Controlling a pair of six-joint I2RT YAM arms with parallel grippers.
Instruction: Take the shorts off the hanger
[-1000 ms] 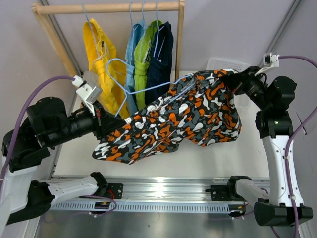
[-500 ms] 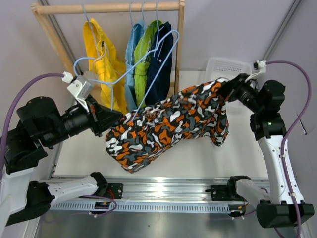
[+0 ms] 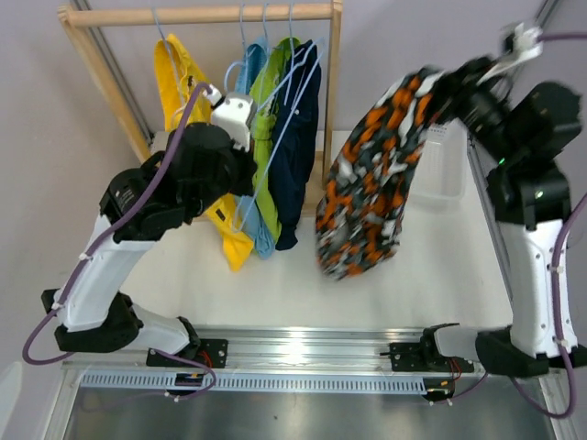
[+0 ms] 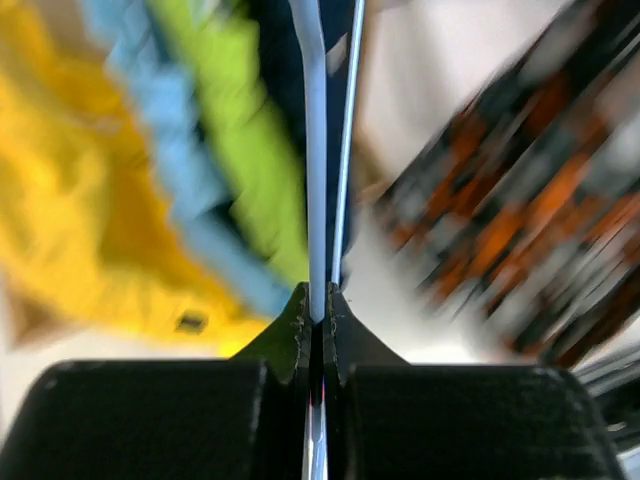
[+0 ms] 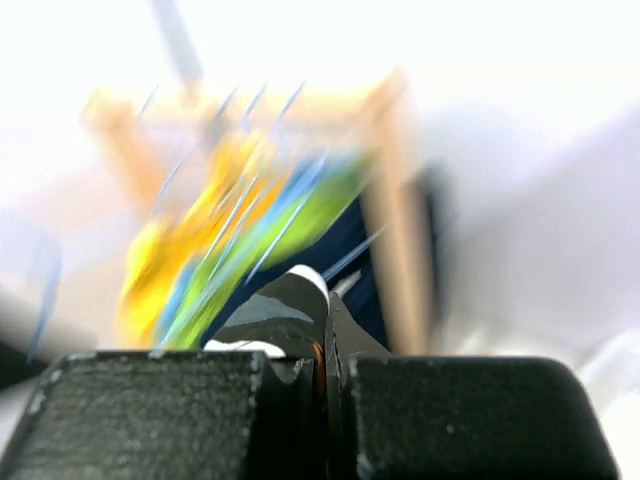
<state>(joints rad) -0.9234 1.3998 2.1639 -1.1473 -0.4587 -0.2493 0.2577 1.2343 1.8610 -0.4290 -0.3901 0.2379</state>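
Shorts point(image 3: 179, 82) in four plain colours hang on the wooden rack point(image 3: 202, 15) at left, where you see the left fingers point(image 4: 295, 335) pinching a blue wire hanger point(image 4: 316, 150) in front of them. Further right, the patterned shorts point(image 3: 367, 183) dangle above the tabletop point(image 3: 440, 266), pinched high by the right fingers point(image 5: 345, 335).

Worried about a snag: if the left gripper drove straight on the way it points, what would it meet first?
Probably the dark navy fabric shorts, hanging beyond the light blue wire hanger that the left gripper is shut on; blur leaves the depth unclear.
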